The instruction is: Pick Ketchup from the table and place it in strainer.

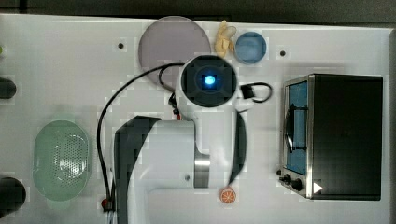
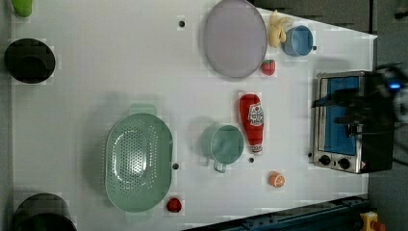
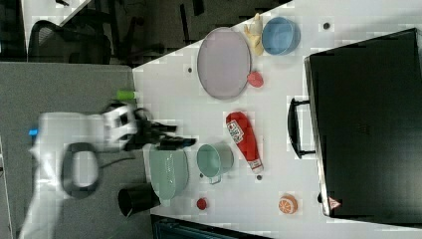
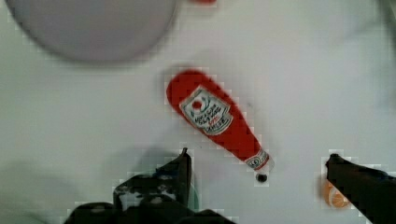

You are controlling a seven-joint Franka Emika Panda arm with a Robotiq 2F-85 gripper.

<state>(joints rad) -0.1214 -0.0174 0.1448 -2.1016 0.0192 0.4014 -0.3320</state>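
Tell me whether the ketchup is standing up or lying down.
Lying down: the Ketchup rests lengthwise on the table, label up, beside the cup.

Red ketchup bottle (image 2: 252, 121), white label, white-striped cap. Pale green strainer (image 2: 138, 162), dotted with holes. Grey-lilac plate (image 2: 234, 37). Blue bowl (image 2: 297, 40). Teal cup (image 2: 223, 144).

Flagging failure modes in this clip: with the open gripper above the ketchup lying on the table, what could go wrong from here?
1. The ketchup bottle lies close beside the teal cup; an open finger could strike the cup while descending.
2. The bottle tapers toward its cap, so a grasp near that end may slip.
3. The strainer sits beyond the cup, so a low carry might clip it.
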